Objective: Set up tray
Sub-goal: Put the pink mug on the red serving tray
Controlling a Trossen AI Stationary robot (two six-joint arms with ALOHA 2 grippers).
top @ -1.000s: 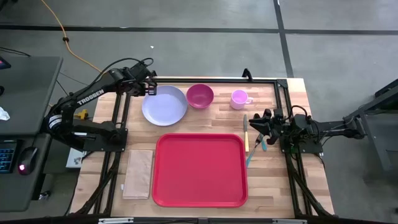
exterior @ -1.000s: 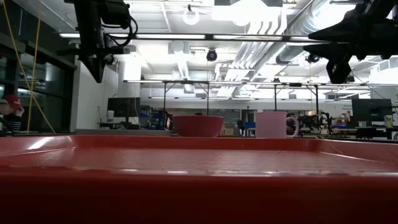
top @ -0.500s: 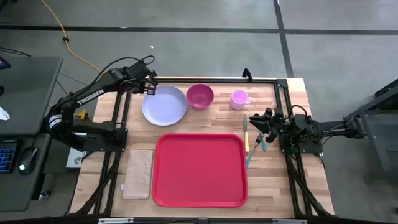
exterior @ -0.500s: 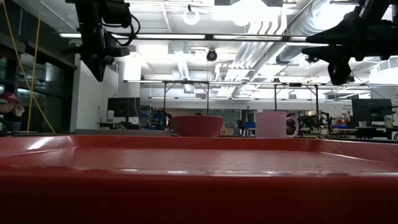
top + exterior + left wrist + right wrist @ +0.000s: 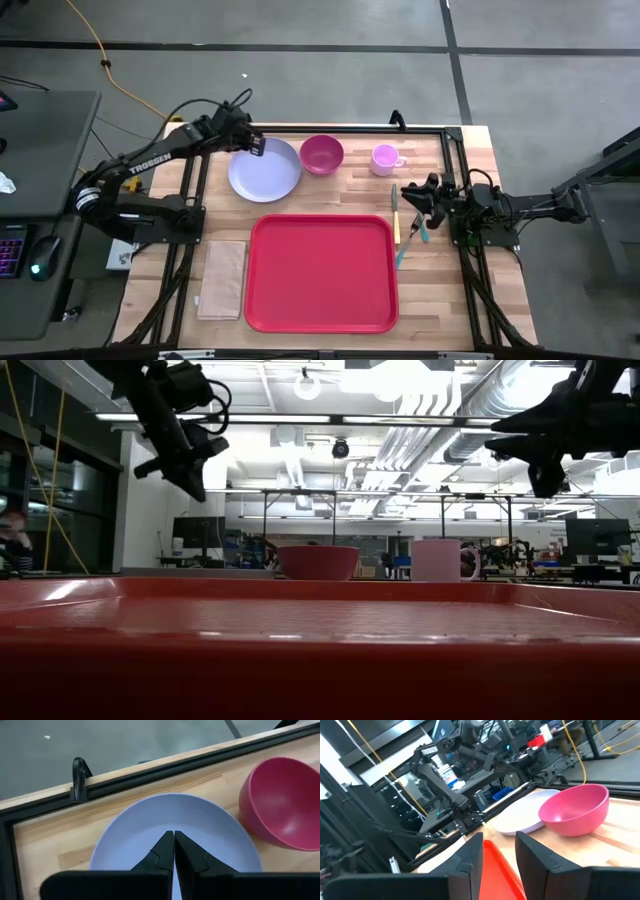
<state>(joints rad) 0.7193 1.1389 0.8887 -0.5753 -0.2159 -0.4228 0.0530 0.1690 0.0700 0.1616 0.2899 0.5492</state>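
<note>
Two arms are at the table, and only the left one looks busy. The left gripper [image 5: 256, 146] hangs over the far left edge of the lilac plate [image 5: 264, 169], its fingers [image 5: 165, 851] pressed together with nothing between them. The red tray [image 5: 321, 272] lies bare at the near middle of the table, with the tan napkin [image 5: 223, 279] just beside its left edge.

My guess is the plate is the first thing to go onto the tray. To do that well, the fingers must part before they come down, then straddle the plate's rim, one pad above and one below, since a flat plate offers no other hold. The pink bowl [image 5: 321, 154] sits right beside the plate, so the approach should stay on the plate's left side, away from it.

The right gripper [image 5: 410, 193] waits above the cutlery [image 5: 396, 215] by the tray's right edge, near the pink mug [image 5: 385, 158], its fingers [image 5: 468, 857] a little apart and holding nothing.
</note>
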